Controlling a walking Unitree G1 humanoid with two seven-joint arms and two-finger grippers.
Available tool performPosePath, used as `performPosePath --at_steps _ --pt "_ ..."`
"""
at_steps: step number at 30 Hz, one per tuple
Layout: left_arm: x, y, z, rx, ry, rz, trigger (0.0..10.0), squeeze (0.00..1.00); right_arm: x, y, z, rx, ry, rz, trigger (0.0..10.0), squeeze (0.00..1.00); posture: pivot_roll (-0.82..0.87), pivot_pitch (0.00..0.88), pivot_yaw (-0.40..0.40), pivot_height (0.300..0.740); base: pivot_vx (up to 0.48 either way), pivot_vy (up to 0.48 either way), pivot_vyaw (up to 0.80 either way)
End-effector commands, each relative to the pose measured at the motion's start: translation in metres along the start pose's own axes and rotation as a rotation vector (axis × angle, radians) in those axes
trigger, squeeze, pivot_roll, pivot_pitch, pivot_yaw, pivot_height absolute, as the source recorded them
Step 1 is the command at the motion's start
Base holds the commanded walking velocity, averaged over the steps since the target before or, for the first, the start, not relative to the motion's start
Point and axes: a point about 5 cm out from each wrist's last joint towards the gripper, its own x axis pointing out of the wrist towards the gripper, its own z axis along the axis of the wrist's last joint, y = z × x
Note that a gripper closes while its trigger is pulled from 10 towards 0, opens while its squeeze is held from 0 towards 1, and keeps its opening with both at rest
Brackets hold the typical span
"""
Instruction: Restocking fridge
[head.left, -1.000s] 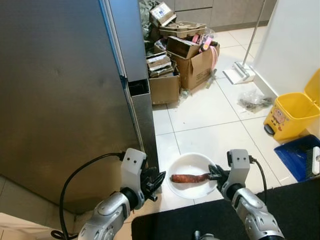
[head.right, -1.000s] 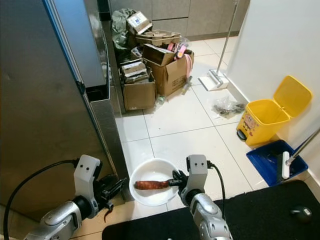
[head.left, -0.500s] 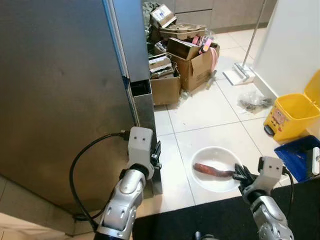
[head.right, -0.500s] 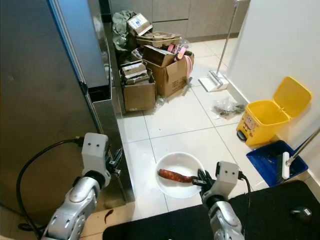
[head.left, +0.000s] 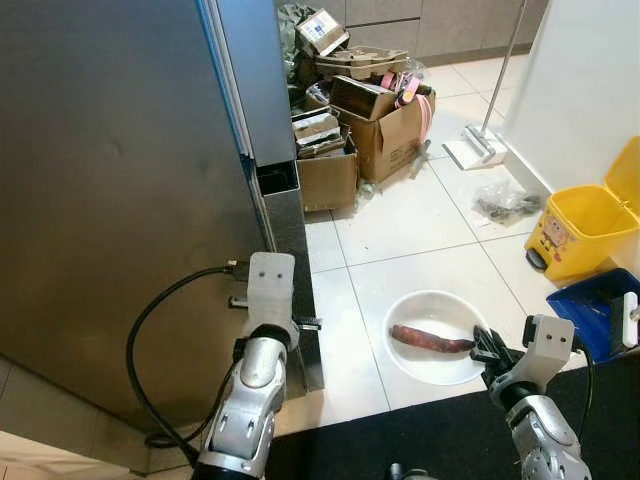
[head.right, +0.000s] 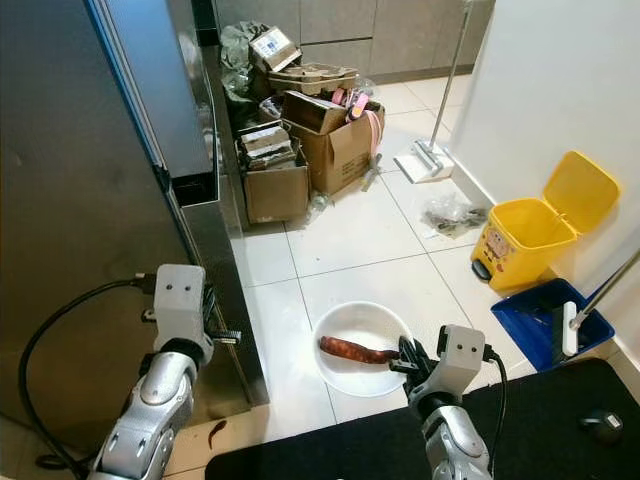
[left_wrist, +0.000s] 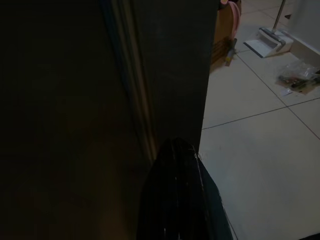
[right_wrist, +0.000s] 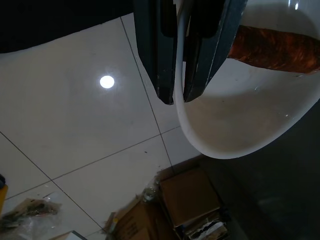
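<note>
One item was in play: your right gripper (right_wrist: 179, 55) pinched the rim of the white bowl (head.right: 345, 382) holding a sweet potato (head.right: 357, 351), lower centre. Your left gripper (head.left: 300, 323) met the fridge door (head.left: 120, 200), fingers unreadable; stocking remained undone.

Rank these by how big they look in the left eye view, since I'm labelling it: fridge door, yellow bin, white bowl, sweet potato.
1. fridge door, by far
2. yellow bin, cut off by the frame, and white bowl: too close to rank
3. sweet potato
</note>
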Motion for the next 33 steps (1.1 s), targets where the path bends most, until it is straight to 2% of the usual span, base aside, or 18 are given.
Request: performPosePath --at_steps 1,2,3,10,12,17,21,33 --pt "-0.002 -0.004 -0.003 -0.031 0.009 0.002 0.0 0.00 -0.001 0.001 -0.004 0.005 0.005 0.001 10.0 0.00 -0.08 0.136 0.026 0.717 0.000 0.000 0.00" --pt "0.001 -0.008 -0.004 -0.056 0.019 0.000 7.9 0.00 -0.001 0.001 -0.005 0.003 0.006 0.003 10.0 0.00 -0.08 0.133 0.026 0.717 0.000 0.000 0.00" --pt "0.003 -0.012 -0.003 -0.077 0.026 0.000 10.0 0.00 0.000 0.001 -0.005 0.001 0.005 0.004 10.0 0.00 -0.08 0.133 0.026 0.717 0.000 0.000 0.00" --pt "0.015 -0.018 0.005 -0.140 0.029 0.041 10.0 0.00 0.000 -0.001 -0.003 -0.006 -0.003 -0.005 10.0 0.00 -0.10 0.128 0.028 0.717 0.000 0.000 0.00" --pt "0.018 -0.018 0.007 -0.127 0.022 0.052 10.0 0.00 0.000 -0.001 -0.003 -0.007 -0.004 -0.005 10.0 0.00 -0.10 0.128 0.028 0.717 0.000 0.000 0.00" --pt "0.024 -0.007 0.013 -0.082 -0.014 0.098 10.0 0.00 0.000 -0.001 -0.001 -0.009 -0.013 -0.001 10.0 0.00 -0.11 0.132 0.031 0.717 0.000 0.000 0.00" --pt "0.026 -0.002 0.014 -0.091 -0.019 0.114 10.0 0.00 -0.001 -0.001 -0.001 -0.009 -0.013 0.002 10.0 0.00 -0.11 0.135 0.030 0.717 0.000 0.000 0.00" --pt "0.041 -0.009 0.021 -0.097 -0.044 0.121 10.0 0.00 0.000 0.000 -0.001 -0.010 -0.014 0.010 10.0 0.00 -0.11 0.140 0.026 0.717 0.000 0.000 0.00"
